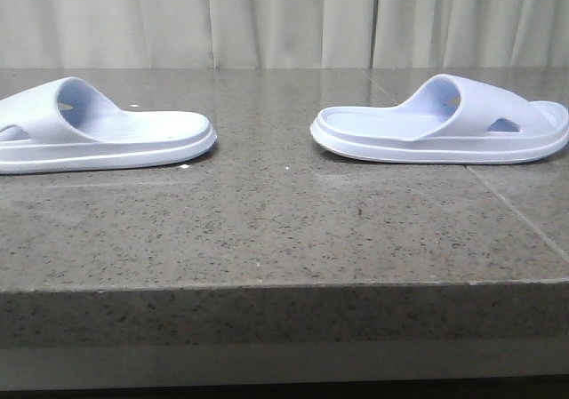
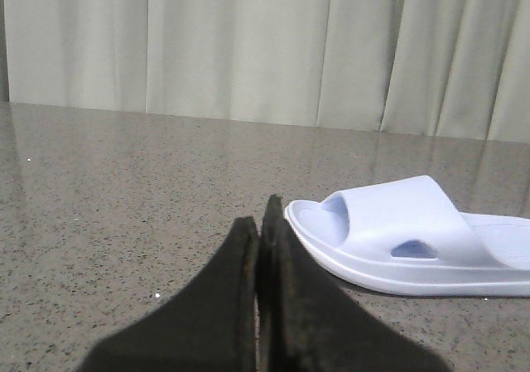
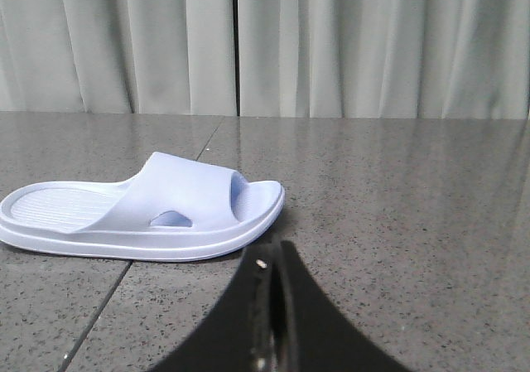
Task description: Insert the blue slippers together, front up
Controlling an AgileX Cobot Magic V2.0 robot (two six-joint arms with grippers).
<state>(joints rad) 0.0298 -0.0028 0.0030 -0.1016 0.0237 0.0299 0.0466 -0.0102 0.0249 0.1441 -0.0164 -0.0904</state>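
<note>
Two pale lavender-blue slippers lie sole-down and apart on the speckled stone table. The left slipper [image 1: 98, 137] has its heel toward the middle and its toe end cut off by the front view's left edge. The right slipper [image 1: 444, 128] has its heel toward the middle and its toe to the right. Neither gripper shows in the front view. My left gripper [image 2: 259, 213] is shut and empty, just short of the left slipper's [image 2: 397, 231] toe end. My right gripper [image 3: 273, 252] is shut and empty, just short of the right slipper's [image 3: 149, 210] toe end.
The grey stone table [image 1: 284, 230] has a front edge [image 1: 284, 285] close to the camera and a tile seam [image 1: 516, 212] on its right side. A pale curtain [image 1: 284, 17] hangs behind the table. A gap of bare stone separates the two slippers.
</note>
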